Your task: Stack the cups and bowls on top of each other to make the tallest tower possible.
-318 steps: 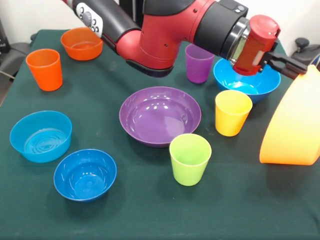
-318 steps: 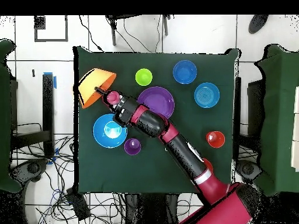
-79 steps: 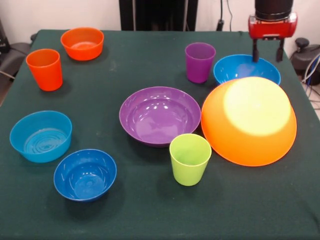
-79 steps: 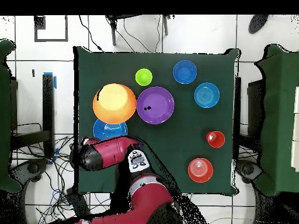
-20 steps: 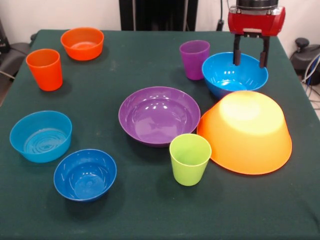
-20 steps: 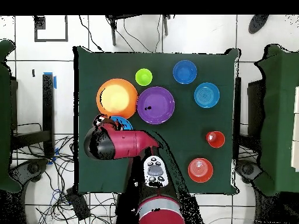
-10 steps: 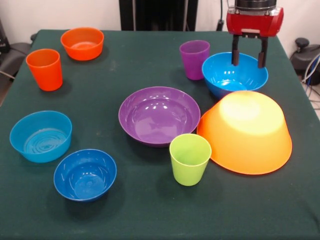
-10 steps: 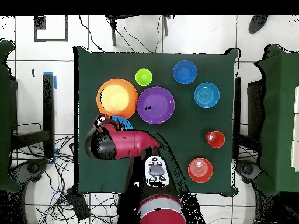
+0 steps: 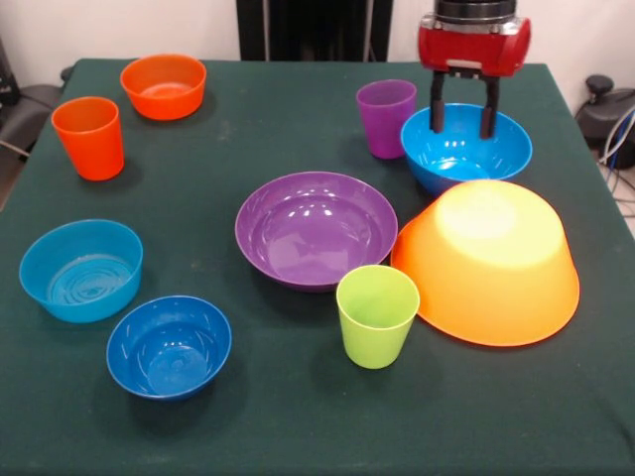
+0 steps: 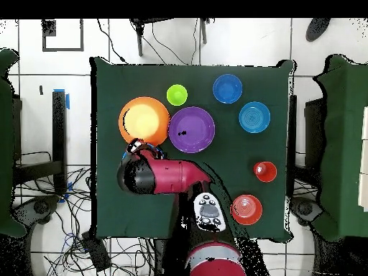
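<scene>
My gripper [image 9: 461, 118] hangs open over the large blue bowl [image 9: 466, 151], fingertips above its near side, nothing between them. The purple cup [image 9: 386, 118] stands just left of that bowl. The orange-yellow bowl [image 9: 486, 263] lies upside down in front of it, seen also from overhead [image 10: 144, 120]. The purple bowl [image 9: 316, 228] sits mid-table with the lime green cup [image 9: 377, 315] in front. At the left stand the orange cup [image 9: 89, 137], small orange bowl [image 9: 164, 85], light blue bowl [image 9: 81, 269] and dark blue bowl [image 9: 169, 345]. No tower shows.
In the overhead view the red arm [image 10: 162, 176] covers the large blue bowl and purple cup. The green table [image 9: 298, 416] ends close behind the gripper and right of the orange-yellow bowl.
The gripper has slid left over the blue bowl, staying open. Long before, it held the orange-yellow bowl, which now lies upside down on the table. The large blue bowl and purple cup have shifted a little left.
</scene>
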